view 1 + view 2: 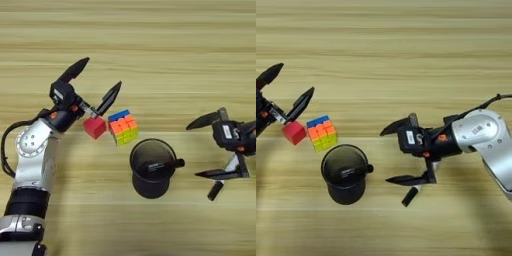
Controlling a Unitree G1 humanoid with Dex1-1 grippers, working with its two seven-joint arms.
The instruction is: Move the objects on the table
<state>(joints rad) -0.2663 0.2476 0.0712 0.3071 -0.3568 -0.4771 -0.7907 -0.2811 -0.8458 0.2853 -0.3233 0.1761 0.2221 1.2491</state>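
Fingers of the left gripper point(95, 82) are spread wide and hold nothing — they stand over the far side of the red cube point(94, 127), toward the left edge of the table point(165, 55). The cube lies on the wood, and the puzzle cube point(123, 127) sits just beside it on the right, touching or almost touching. Nearer to the front edge stands the black cup point(151, 169) with a black marker point(162, 165) lying across its mouth.

The right gripper point(390, 156) is toward the right edge, also wide open. A slim pale pen point(231, 165) with a dark tip point(410, 196) seems to lean at its lower finger; I cannot tell if anything grips it.

As I judge it, the task is at an early stage — both cubes rest on the table, nothing is lifted. What is left is to close the right gripper on the pale pen, move it, then handle the other objects.
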